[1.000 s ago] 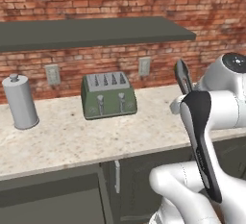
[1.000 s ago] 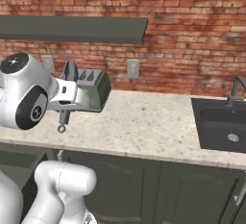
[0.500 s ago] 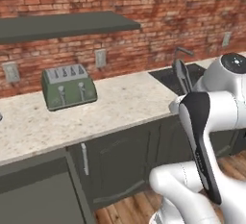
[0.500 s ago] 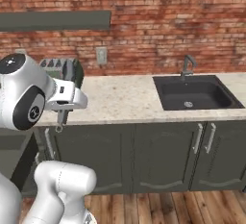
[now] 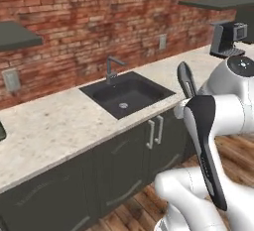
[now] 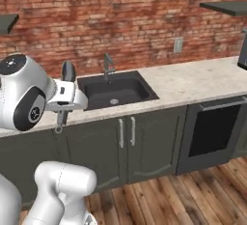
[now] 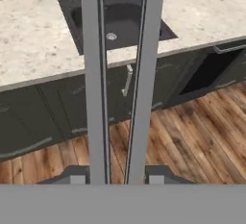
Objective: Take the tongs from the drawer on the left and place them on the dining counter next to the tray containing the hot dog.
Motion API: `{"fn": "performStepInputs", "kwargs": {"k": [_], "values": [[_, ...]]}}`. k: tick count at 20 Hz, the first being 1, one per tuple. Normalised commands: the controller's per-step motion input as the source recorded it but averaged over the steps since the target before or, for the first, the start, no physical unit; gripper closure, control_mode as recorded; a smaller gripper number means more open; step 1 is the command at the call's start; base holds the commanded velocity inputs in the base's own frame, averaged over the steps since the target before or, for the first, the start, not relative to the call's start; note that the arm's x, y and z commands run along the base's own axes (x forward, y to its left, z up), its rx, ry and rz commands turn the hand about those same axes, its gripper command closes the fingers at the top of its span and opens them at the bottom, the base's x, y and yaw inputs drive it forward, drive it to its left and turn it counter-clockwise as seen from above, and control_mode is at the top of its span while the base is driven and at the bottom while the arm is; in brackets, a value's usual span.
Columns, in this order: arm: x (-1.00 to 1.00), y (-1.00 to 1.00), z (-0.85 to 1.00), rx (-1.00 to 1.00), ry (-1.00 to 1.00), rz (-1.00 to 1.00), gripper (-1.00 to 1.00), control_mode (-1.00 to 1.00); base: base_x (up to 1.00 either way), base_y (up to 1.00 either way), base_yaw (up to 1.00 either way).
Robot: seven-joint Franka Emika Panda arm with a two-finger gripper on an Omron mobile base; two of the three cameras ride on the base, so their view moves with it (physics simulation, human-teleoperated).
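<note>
A: Where are the tongs point(image 7: 98, 83)?
B: Clamped in the hand point(image 7: 114, 174), up in the air in front of the desk point(image 7: 33, 35). In the hand view their two grey arms run straight up from between the fingertips point(image 7: 77, 174), which press on them from both sides.
A: What lies past them?
B: The dark sink point(image 6: 115, 90) with its tap point(image 6: 108, 66), set in the speckled desk under a brick wall point(image 6: 125, 16); dark cabinet doors point(image 6: 144, 142) and a wooden floor point(image 7: 192, 136) below
</note>
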Motion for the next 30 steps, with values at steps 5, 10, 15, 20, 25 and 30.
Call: {"fn": "performStepInputs", "kwargs": {"k": [5,10,15,20,25,30], "values": [[0.0,0.0,0.0,0.0,0.0,0.0,1.0,1.0,0.12,-0.99,-0.64],[0.0,0.0,0.0,0.0,0.0,0.0,1.0,1.0,0.04,-1.0,-0.67],[0.0,0.0,0.0,0.0,0.0,0.0,1.0,1.0,0.07,-1.0,-0.65],[0.0,0.0,0.0,0.0,0.0,0.0,1.0,1.0,0.21,-0.96,-0.64],[0.0,0.0,0.0,0.0,0.0,0.0,1.0,1.0,0.45,-0.56,-0.64],[0.0,0.0,0.0,0.0,0.0,0.0,1.0,1.0,0.5,-0.14,-0.54]]}}
